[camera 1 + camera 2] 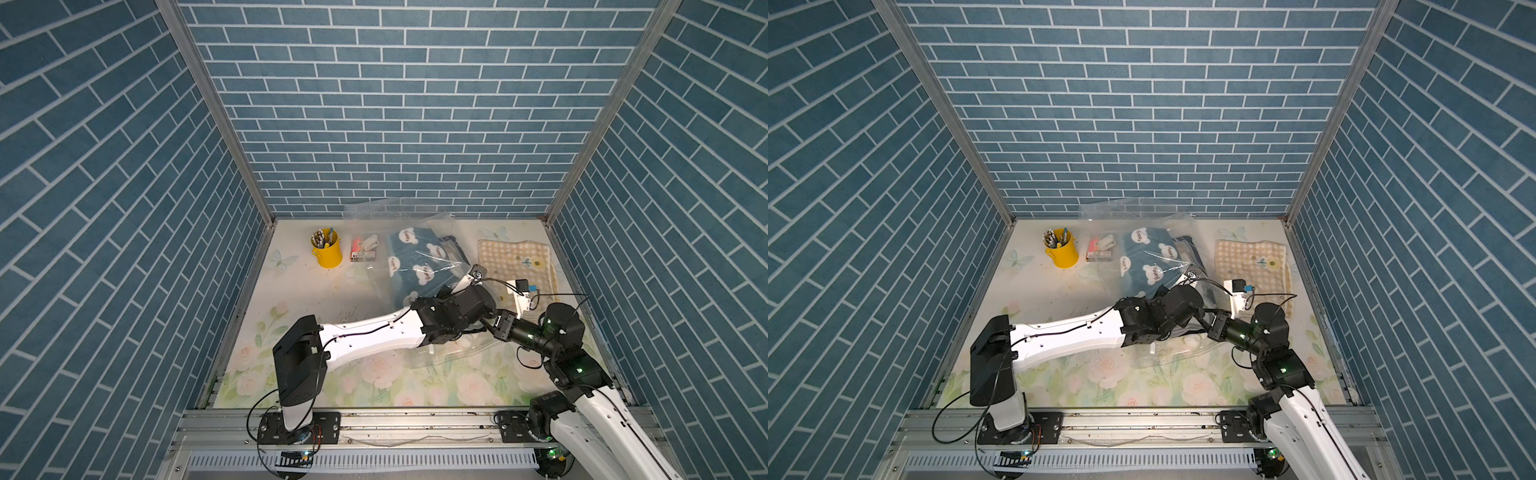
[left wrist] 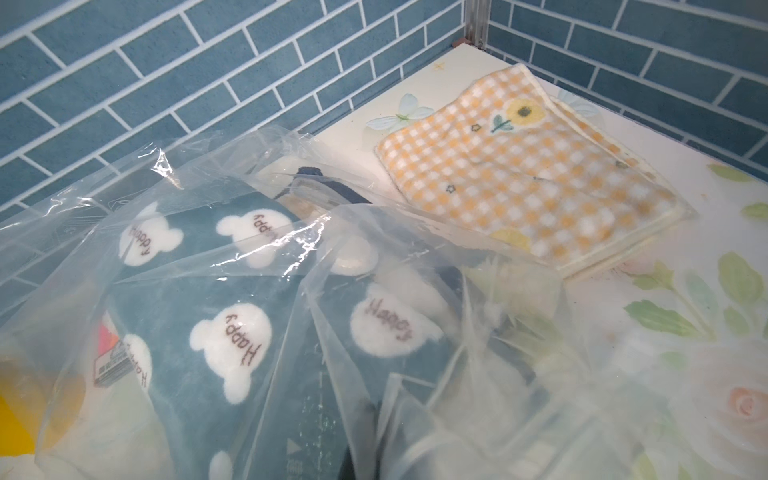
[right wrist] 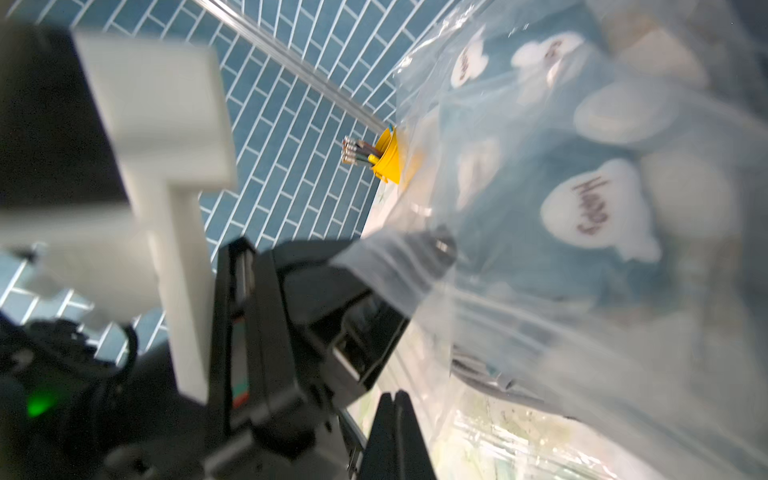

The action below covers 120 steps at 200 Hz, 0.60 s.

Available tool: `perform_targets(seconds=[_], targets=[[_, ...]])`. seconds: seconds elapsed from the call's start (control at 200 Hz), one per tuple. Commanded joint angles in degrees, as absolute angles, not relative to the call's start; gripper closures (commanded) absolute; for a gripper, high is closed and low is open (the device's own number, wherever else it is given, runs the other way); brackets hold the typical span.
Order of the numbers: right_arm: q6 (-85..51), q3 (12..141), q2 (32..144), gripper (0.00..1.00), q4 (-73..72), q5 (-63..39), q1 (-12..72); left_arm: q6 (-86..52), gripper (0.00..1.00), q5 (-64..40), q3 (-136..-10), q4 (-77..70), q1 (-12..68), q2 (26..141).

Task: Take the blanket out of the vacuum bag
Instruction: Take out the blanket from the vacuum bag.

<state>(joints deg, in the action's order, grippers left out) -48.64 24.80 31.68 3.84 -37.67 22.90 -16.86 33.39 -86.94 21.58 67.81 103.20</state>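
Right tool [image 3: 390, 400] holds slim black jaws together beside crinkly transparent vacuum bag [image 3: 582, 365].

Bright, even overhead light fills both top views; soft shadows lie on the tabletop [image 1: 299, 291]; brick walls [image 1: 104, 166] splay toward the edges; white glare streaks the vacuum bag [image 2: 266, 249] in the left wrist view; the right wrist view is blurred, nearest parts out of focus.

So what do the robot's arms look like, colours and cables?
Both match: the left arm and right arm have smooth white link shells, chunky black joint housings and thin black cables looping alongside. The right arm's joints show small green lights.
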Motion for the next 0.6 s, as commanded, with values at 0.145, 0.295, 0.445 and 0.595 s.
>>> perform_targets(seconds=[0.145,0.295,0.445,0.595], targets=[[-53.0,20.0,30.5,1.0,-0.6,-27.6,37.8,-22.6,1.0,34.7,-86.2,19.7,65.4,100.4],[-56.3,15.3,32.3,1.0,-5.3,-19.1,44.4,-21.4,1.0,30.7,-81.3,13.1,65.4,95.5],[-60.2,11.5,37.4,1.0,-16.5,-11.4,44.6,-19.4,1.0,26.3,-75.9,8.9,65.3,90.0],[-64.0,10.7,39.5,0.89,-22.2,-0.8,44.7,-16.8,1.0,21.6,-68.3,4.0,65.5,84.7]])
